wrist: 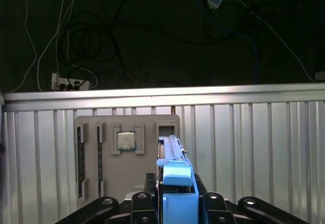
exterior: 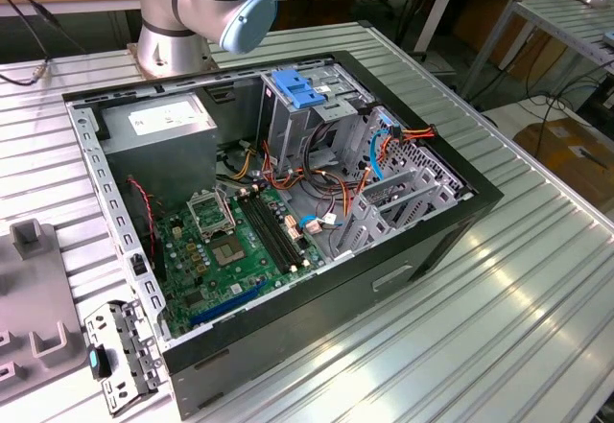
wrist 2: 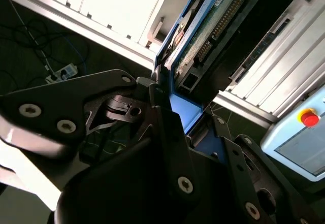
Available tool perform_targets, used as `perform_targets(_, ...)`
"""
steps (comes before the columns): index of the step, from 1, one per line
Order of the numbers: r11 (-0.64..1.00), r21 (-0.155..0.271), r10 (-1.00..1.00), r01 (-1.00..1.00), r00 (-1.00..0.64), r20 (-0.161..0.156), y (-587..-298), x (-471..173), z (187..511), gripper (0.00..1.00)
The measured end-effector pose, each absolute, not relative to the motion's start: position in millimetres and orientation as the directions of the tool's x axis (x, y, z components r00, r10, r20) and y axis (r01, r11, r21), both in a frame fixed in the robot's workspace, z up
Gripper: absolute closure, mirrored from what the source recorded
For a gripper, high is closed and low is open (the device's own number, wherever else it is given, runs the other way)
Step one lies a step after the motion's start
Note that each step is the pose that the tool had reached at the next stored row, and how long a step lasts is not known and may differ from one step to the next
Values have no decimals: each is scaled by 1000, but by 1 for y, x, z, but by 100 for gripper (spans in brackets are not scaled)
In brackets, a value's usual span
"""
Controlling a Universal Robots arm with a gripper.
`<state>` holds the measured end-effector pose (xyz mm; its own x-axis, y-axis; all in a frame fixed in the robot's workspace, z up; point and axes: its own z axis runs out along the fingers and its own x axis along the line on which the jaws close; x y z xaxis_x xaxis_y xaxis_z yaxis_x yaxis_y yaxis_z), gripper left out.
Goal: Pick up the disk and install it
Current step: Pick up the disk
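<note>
In both wrist views my gripper (wrist: 175, 206) is shut on the disk (wrist: 175, 181). In the first wrist view the disk stands edge-on, its bright blue carrier rail rising between the black fingers (wrist: 144, 203) above a ribbed metal table. In the second wrist view the disk (wrist 2: 216, 23) shows its green circuit-board underside and a blue rail, reaching away from the gripper (wrist 2: 170, 112). The arm's base and elbow (exterior: 206, 1) stand behind the open computer case (exterior: 460, 222) in the exterior view.
Inside the case are a tall grey cage with a blue latch (exterior: 297, 92), a grey box with a white sticker (exterior: 163, 121), a green motherboard (exterior: 230, 241) and loose cables. A grey parts tray (wrist: 127, 155) holds a processor chip. A pendant with a red button (wrist 2: 309, 117) lies nearby.
</note>
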<state>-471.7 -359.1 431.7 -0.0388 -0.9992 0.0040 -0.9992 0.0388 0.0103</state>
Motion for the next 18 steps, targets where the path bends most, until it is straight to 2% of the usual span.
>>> perform_targets(8, 39, 10, -999, -999, -39, 4, -359, -472, 443, 63)
perform_targets(11, 39, 11, -999, -999, -39, 4, -359, -471, 466, 63)
perform_targets(18, 39, 13, -999, -999, -39, 4, -359, -470, 477, 63)
